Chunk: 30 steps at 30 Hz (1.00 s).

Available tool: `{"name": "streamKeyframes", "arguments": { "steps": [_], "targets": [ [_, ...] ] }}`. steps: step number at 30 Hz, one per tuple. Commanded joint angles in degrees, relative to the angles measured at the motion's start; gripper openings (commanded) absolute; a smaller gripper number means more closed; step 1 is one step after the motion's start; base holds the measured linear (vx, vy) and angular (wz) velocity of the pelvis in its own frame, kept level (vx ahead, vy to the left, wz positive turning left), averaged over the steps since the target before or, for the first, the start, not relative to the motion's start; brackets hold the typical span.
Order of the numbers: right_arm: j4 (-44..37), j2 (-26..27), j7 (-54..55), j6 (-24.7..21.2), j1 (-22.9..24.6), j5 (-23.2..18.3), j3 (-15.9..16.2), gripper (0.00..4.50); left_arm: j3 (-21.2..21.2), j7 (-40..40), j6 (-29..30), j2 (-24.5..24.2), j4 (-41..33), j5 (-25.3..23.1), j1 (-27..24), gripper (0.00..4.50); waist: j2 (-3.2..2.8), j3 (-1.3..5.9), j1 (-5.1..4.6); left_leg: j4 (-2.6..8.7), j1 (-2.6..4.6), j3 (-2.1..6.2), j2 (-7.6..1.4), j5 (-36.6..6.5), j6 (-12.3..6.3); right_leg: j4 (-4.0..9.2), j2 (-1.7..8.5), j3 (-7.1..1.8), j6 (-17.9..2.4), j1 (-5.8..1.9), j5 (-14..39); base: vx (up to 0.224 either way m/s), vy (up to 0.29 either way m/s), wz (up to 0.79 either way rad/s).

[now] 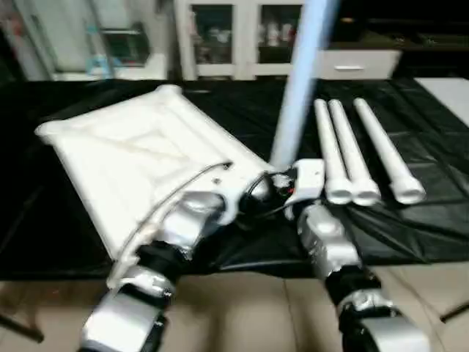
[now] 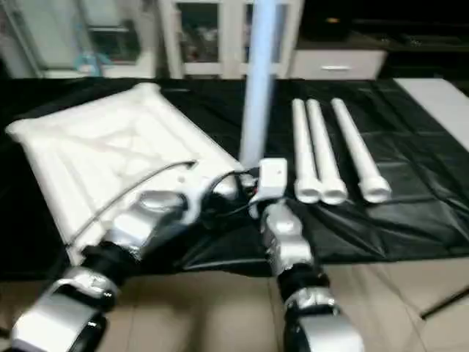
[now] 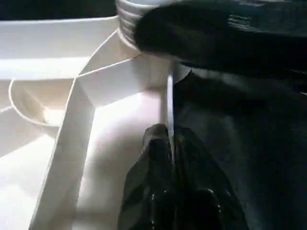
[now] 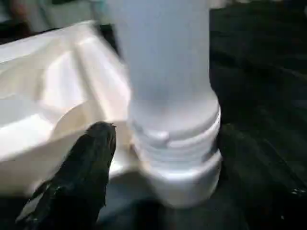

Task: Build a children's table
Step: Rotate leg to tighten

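The white tabletop [image 1: 139,154] lies underside up on the left of the black-covered work table. One white leg [image 1: 297,88] stands upright in its near right corner socket [image 4: 184,177], the ribbed end seated in the collar. Three more legs [image 1: 352,154] lie side by side to the right. My left gripper [image 3: 169,134] is shut on the thin rim of the tabletop close to that corner. My right gripper [image 1: 289,185] is at the foot of the upright leg; its one black finger [image 4: 98,143] that shows stands just off the leg [image 4: 168,72], with a small gap.
The black cover [image 1: 410,220] is creased and ends at the table's front edge, with beige floor below. A white panel [image 1: 451,92] lies at the far right. White cabinets [image 1: 220,37] stand behind the table.
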<state>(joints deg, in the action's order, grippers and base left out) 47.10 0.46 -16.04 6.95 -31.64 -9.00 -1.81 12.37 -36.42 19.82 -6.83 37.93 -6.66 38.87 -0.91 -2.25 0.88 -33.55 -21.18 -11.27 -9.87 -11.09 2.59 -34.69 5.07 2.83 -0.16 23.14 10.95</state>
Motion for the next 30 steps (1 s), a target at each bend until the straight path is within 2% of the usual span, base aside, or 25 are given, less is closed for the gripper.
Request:
{"name": "streamKeyframes", "arguments": {
  "steps": [1, 2, 3, 5, 7, 8, 10, 12, 15, 18, 22, 26, 29, 30],
  "targets": [
    [-5.2, -1.9, -4.7, -0.8, 0.1, 0.0, 2.0, 3.90, 1.5, -5.3, -2.5, -2.4, 0.3, -0.2, -2.8, 0.00, 1.17, 2.84, 0.51, 4.40, 0.06, 1.70, -3.09, -14.4, -4.45, 5.43, 3.53, -2.19, -9.4, -2.14, 18.6, 0.000, 0.000, 0.00],
    [-5.8, -2.6, -5.5, -0.6, 0.5, 0.3, 2.3, 3.90, 1.7, -6.4, -2.5, -3.0, 0.1, -0.1, -2.9, 0.00, 1.10, 2.95, 0.61, 4.27, 0.39, 1.60, -3.12, -14.1, -4.45, 5.41, 3.54, -2.23, -9.9, -1.98, 17.9, 0.000, 0.000, 0.00],
    [-7.1, -4.7, -6.6, 0.5, 1.2, 1.6, 3.2, 3.92, 2.5, -9.5, -5.3, -4.6, -0.3, -0.1, -3.4, 0.00, 1.03, 3.06, 0.77, 4.07, 0.62, 1.40, -3.15, -12.6, -4.70, 5.09, 3.51, -2.34, -11.2, -1.90, 14.7, 0.000, 0.000, 0.00],
    [-8.5, -6.6, -8.7, 0.6, 1.9, 1.6, 3.4, 3.92, 3.4, -13.0, -7.8, -6.4, -0.8, 0.0, -4.0, 0.00, 0.99, 2.90, 0.96, 4.16, 0.36, 1.35, -3.20, -11.7, -5.05, 4.94, 3.40, -2.30, -11.6, -2.04, 13.3, 0.000, 0.000, 0.00],
    [-10.4, -8.9, -11.8, 0.0, 2.7, 0.9, 3.0, 3.92, 4.5, -17.9, -10.8, -8.7, -2.1, 0.6, -5.0, 0.00, 0.79, 3.07, 1.31, 4.00, 0.64, 1.18, -3.27, -11.1, -5.02, 4.47, 3.33, -2.32, -12.4, -1.99, 10.8, 0.000, 0.000, 0.00],
    [-11.4, -9.8, -13.7, -0.6, 3.1, 0.2, 2.6, 3.92, 4.9, -20.0, -11.3, -9.7, -2.8, 1.2, -5.5, 0.00, 0.77, 3.08, 1.28, 4.06, 0.41, 1.26, -3.35, -10.4, -5.12, 4.17, 3.39, -2.35, -13.0, -2.19, 8.9, 0.000, 0.000, 0.00],
    [-15.6, -12.6, -19.7, -3.7, 4.7, -1.7, 3.0, 3.92, 6.1, -24.1, -10.3, -11.7, -4.3, 2.1, -6.2, 0.00, 0.61, 3.32, 1.52, 3.86, 0.71, 1.17, -3.46, -7.8, -6.22, 3.41, 3.14, -2.22, -14.6, -2.40, 2.8, 0.000, 0.000, 0.00],
    [-18.2, -14.8, -23.5, -6.0, 5.9, -2.6, 4.1, 3.92, 6.4, -26.0, -10.4, -12.7, -4.7, 2.1, -6.5, 0.00, 0.63, 3.39, 1.75, 3.62, 0.78, 1.08, -3.46, -6.2, -7.10, 3.07, 3.17, -2.18, -15.6, -2.52, -0.4, 0.000, 0.000, 0.00],
    [-20.2, -17.6, -28.5, -8.3, 7.1, -3.1, 6.2, 3.92, 6.8, -28.9, -10.7, -13.6, -4.8, 2.5, -6.6, 0.00, 0.69, 3.25, 2.15, 3.55, 0.77, 0.94, -3.39, -6.3, -7.44, 3.25, 3.39, -2.24, -15.9, -2.58, 0.3, 0.000, 0.000, 0.00],
    [-20.4, -20.0, -34.9, -10.1, 8.0, -2.6, 8.7, 3.92, 7.9, -33.4, -9.4, -14.7, -6.4, 3.6, -7.2, 0.00, 0.74, 3.06, 2.40, 3.77, 0.82, 0.99, -3.52, -9.0, -6.10, 3.63, 3.58, -2.24, -15.6, -2.61, 4.5, 0.000, 0.000, 0.00],
    [-19.8, -20.2, -36.9, -10.9, 7.9, -2.4, 9.1, 3.92, 8.3, -34.5, -9.4, -15.0, -7.0, 4.0, -7.4, 0.00, 0.95, 2.98, 2.20, 3.94, 0.84, 1.07, -3.51, -10.8, -4.40, 3.84, 3.67, -2.36, -14.9, -2.60, 7.5, 0.000, 0.000, 0.00],
    [-20.1, -20.2, -37.9, -12.4, 7.6, -3.1, 9.8, 3.92, 8.6, -34.7, -9.5, -15.1, -7.3, 3.9, -7.1, 0.00, 1.11, 3.11, 2.24, 3.82, 0.92, 1.02, -3.47, -9.3, -4.54, 3.66, 3.57, -2.35, -15.0, -2.58, 5.9, 0.000, 0.000, 0.00],
    [-20.3, -20.4, -38.7, -12.9, 7.6, -3.3, 10.2, 3.92, 8.5, -34.7, -9.7, -15.1, -6.9, 3.7, -6.8, 0.00, 1.18, 3.26, 2.34, 3.61, 0.85, 0.96, -3.40, -7.3, -5.33, 3.31, 3.55, -2.31, -15.5, -2.70, 3.2, 0.000, 0.000, 0.00],
    [-20.4, -20.8, -39.8, -13.1, 7.6, -3.1, 10.8, 3.75, 8.6, -34.8, -9.9, -15.3, -6.7, 3.6, -6.6, 0.00, 1.20, 3.25, 2.40, 3.57, 0.81, 0.97, -3.39, -7.0, -5.62, 3.27, 3.59, -2.29, -15.7, -2.74, 2.7, 0.000, 0.000, 0.00]
  ]
}}
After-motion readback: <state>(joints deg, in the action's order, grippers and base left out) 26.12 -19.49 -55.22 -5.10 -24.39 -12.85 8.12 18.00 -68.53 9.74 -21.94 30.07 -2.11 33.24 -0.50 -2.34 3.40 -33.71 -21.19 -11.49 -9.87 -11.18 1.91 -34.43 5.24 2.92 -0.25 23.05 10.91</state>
